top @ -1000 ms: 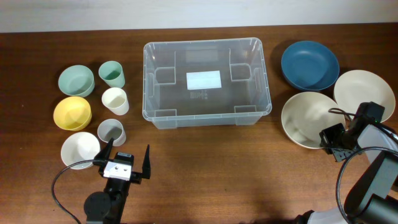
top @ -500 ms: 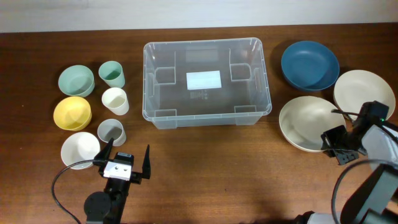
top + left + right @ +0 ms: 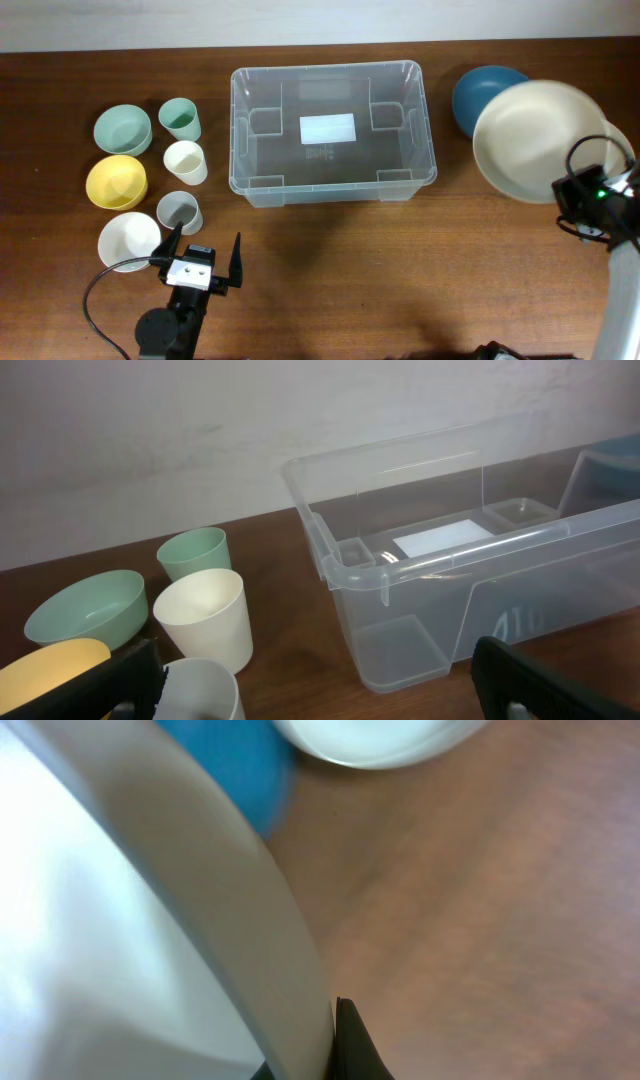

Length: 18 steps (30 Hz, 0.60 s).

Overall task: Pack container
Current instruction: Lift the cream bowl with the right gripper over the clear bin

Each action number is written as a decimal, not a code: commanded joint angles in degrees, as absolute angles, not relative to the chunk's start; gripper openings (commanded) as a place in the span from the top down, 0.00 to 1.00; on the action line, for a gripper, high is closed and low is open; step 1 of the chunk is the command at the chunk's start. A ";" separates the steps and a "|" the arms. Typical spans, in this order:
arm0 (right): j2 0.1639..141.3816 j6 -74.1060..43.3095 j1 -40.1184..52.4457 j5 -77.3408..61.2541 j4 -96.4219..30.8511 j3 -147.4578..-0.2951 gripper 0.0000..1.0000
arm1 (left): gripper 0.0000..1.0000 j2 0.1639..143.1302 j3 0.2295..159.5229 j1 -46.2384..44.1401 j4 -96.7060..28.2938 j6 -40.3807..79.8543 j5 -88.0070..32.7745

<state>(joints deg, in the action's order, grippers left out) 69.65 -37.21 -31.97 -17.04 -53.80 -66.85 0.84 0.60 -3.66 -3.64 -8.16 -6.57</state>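
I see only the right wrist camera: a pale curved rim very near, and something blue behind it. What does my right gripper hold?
Observer: The right gripper is shut on the edge of a large cream bowl, which is raised and overlaps the blue bowl in the overhead view.
Operator: Where is the container from there?
Observer: The container stands mid-table, to the bowl's left, with only its white label inside.
Operator: And the left arm?
Observer: The left gripper is open and holds nothing, near the white bowl and the grey cup.
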 commanded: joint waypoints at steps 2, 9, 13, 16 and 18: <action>64.05 -36.58 -31.38 -28.84 -52.45 -70.57 0.96 | 0.00 0.30 0.49 -3.31 -3.99 -9.10 -6.17; 62.17 -43.88 -18.26 -29.82 -44.40 -70.74 0.96 | 0.00 0.30 0.49 -3.31 -3.99 -9.13 -6.15; 65.84 -47.51 -5.61 -24.69 -38.30 -70.74 0.96 | 0.00 0.30 0.49 -3.31 -3.99 -9.13 -6.15; 70.02 -48.42 3.03 -21.69 -32.93 -70.74 0.96 | 0.00 0.30 0.49 -3.31 -3.99 -9.13 -6.17; 73.45 -49.30 8.10 -20.23 -29.23 -70.74 0.96 | 0.00 0.30 0.49 -3.31 -3.99 -9.13 -6.15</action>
<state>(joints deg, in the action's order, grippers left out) 70.24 -46.68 2.72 -23.81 -31.66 -69.65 0.84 0.60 -3.66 -3.64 -8.16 -6.57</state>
